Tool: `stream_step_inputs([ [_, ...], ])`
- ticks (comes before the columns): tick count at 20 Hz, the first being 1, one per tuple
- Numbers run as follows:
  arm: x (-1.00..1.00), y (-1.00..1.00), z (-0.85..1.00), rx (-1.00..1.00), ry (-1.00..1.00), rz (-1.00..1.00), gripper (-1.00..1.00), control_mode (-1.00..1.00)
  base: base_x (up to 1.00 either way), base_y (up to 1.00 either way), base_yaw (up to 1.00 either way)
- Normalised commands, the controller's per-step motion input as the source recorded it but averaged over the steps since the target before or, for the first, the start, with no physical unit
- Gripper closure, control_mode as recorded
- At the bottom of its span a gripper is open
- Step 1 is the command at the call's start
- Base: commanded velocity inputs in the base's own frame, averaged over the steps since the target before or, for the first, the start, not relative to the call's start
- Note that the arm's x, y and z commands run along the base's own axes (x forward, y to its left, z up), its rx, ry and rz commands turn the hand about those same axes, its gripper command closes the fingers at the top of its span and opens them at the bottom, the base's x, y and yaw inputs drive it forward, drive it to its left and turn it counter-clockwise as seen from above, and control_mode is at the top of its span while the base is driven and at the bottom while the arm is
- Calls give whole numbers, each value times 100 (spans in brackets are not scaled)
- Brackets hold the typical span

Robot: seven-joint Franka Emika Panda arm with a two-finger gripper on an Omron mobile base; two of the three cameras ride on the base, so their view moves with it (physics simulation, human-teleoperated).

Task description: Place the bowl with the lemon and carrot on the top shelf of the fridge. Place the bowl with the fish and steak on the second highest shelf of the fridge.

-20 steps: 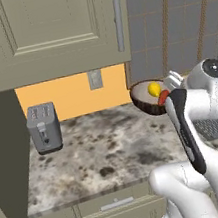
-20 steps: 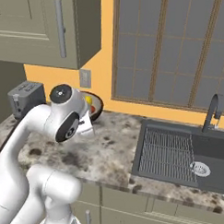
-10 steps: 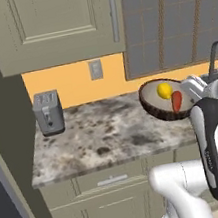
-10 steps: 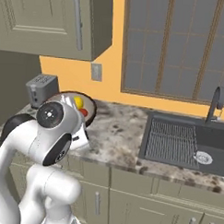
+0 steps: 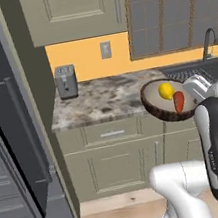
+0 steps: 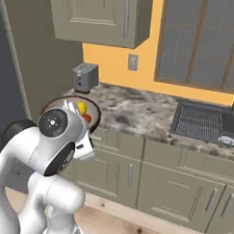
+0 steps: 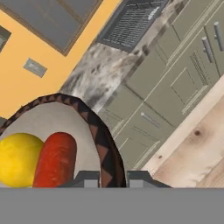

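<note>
fridge (image 5: pixel 12 123) stands at the far left of the left base view, at about nine o'clock from the arm, its dark door swung open toward the room; its shelves cannot be made out from here. counter (image 5: pixel 104 99) with the toaster (image 5: pixel 66 81) lies ahead at twelve o'clock, and the sink (image 6: pixel 205 124) sits off at two o'clock in the right base view. bowl with the lemon and carrot (image 5: pixel 166 101) is off the counter, carried in the air in front of the lower cabinets, tipped so its inside faces the camera. gripper (image 7: pixel 113 178) is clenched on the bowl's rim, fingertips (image 7: pixel 89 178) either side of the dark patterned edge. lemon (image 5: pixel 166 90) and carrot (image 5: pixel 179 101) rest inside, touching. judged from this, the bowl must travel left, toward nine o'clock, and be levelled before it meets the top shelf.
</note>
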Motion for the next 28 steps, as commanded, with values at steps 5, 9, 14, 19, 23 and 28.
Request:
stream_step_inputs([
  [5,0,0,0,0,0,0,100,100,-100,92,22],
  [9,0,0,0,0,0,0,100,100,-64,100,19],
  [14,0,0,0,0,0,0,100,100,-7,100,7],
  [19,0,0,0,0,0,0,100,100,13,100,0],
  [23,0,0,0,0,0,0,100,100,30,100,-6],
  [28,0,0,0,0,0,0,100,100,66,100,-41],
])
